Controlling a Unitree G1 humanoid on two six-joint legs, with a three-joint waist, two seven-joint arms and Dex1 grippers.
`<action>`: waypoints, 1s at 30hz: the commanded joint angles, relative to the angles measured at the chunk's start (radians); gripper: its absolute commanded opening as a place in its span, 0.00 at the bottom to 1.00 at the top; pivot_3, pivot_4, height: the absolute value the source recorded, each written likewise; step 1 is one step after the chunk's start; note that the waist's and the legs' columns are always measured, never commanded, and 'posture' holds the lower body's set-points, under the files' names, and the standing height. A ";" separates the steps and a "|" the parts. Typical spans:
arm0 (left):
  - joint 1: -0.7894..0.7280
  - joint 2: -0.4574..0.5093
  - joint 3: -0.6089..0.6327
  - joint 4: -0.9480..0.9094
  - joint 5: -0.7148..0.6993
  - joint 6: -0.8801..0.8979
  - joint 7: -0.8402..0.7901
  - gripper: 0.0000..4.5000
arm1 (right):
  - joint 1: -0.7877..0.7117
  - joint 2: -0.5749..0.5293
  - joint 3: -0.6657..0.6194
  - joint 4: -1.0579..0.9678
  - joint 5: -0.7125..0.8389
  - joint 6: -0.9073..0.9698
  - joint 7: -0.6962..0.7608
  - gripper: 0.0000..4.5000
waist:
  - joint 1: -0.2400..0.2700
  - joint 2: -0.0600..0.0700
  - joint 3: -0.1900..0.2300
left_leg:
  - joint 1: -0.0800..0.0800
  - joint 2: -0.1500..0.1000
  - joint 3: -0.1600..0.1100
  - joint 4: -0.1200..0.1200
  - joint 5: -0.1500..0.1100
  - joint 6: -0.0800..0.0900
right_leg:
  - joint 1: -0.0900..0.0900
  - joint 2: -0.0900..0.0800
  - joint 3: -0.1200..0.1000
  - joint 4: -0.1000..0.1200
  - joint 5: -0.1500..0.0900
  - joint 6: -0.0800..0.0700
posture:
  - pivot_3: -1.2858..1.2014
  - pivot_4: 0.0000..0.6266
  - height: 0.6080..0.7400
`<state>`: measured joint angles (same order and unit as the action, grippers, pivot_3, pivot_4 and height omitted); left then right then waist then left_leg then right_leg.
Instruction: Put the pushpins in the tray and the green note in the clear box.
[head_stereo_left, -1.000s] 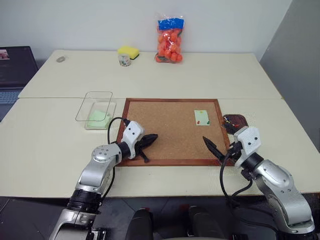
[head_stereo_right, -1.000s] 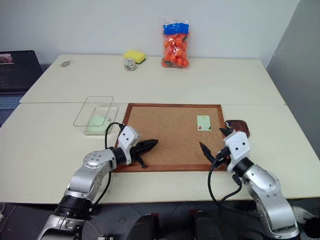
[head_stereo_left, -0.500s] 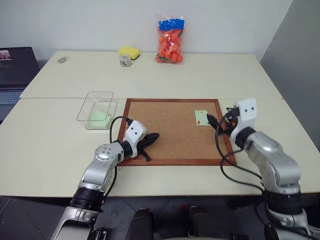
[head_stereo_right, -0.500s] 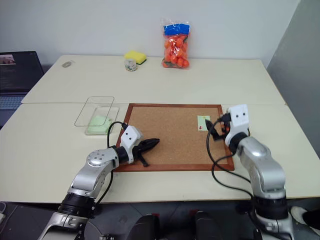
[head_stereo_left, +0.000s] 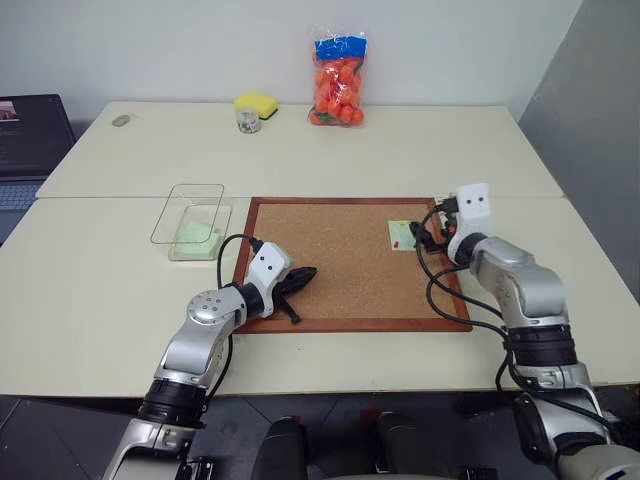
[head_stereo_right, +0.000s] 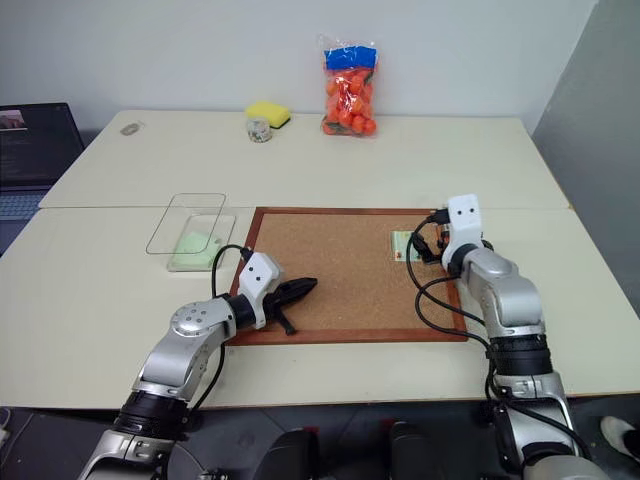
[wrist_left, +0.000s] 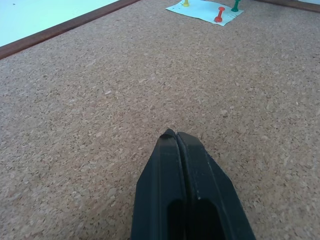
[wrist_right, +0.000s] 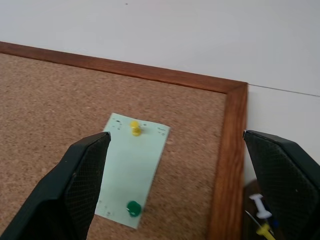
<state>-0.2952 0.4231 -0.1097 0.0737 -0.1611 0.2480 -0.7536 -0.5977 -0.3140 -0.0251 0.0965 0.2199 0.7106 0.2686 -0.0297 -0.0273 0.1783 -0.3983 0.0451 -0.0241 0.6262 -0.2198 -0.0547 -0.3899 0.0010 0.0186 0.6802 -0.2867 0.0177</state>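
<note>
The green note (wrist_right: 132, 170) is pinned to the cork board (head_stereo_left: 340, 260) near its far right corner. Pushpins stand in it: a yellow one (wrist_right: 134, 128), a green one (wrist_right: 133, 207) and a red one (wrist_left: 219, 14). My right gripper (wrist_right: 175, 136) hovers open just over the note, one finger on each side. A corner of the dark tray (wrist_right: 249, 227) shows beside the board's frame, with a white pushpin (wrist_right: 258, 202) and a yellow one in it. The clear box (head_stereo_left: 190, 218) stands left of the board with a pale green slip inside. My left gripper (head_stereo_left: 303, 275) rests shut over the board's near left part.
At the table's far side are a yellow sponge (head_stereo_left: 257, 102), a small jar (head_stereo_left: 245, 122) and a bag of orange balls (head_stereo_left: 338, 85). A laptop (head_stereo_left: 30, 140) sits at the far left. The board's raised wooden frame (wrist_right: 232, 150) runs between the note and the tray.
My right arm has swung forward from the board's near right corner to the green note, its gripper staying open. The left arm has kept still.
</note>
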 joint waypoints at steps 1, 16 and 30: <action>0.025 -0.004 -0.021 -0.004 0.002 0.024 -0.006 0.01 | -0.049 0.024 0.010 0.013 -0.008 -0.058 0.017 1.00 | 0.000 0.000 0.000 | 0.000 0.000 0.000 0.000 0.000 0.000 | 0.000 0.000 0.000 0.000 0.000 0.000 | 0.52 0.24 1.00; 0.038 -0.002 -0.017 -0.027 0.000 0.037 -0.003 0.01 | -0.125 0.060 0.019 0.256 -0.080 -0.210 0.016 1.00 | -0.001 0.000 0.000 | 0.000 0.000 0.000 0.000 0.000 0.000 | 0.000 0.000 0.000 0.000 0.000 0.000 | 0.52 0.24 1.00; 0.045 -0.002 -0.015 -0.037 0.000 0.041 -0.003 0.00 | -0.171 0.074 0.038 0.400 -0.135 -0.258 0.023 0.44 | -0.001 0.000 0.000 | 0.000 0.000 0.000 -0.001 0.000 0.000 | 0.000 0.000 0.000 0.000 0.000 0.000 | 0.52 0.24 1.00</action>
<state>-0.2745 0.4230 -0.1084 0.0357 -0.1617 0.2727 -0.7519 -0.7330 -0.2345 0.0141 0.4929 0.0996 0.4836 0.2909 -0.0311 -0.0269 0.1785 -0.3984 0.0453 -0.0236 0.6255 -0.2198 -0.0548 -0.3902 0.0009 0.0190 0.6799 -0.2867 0.0175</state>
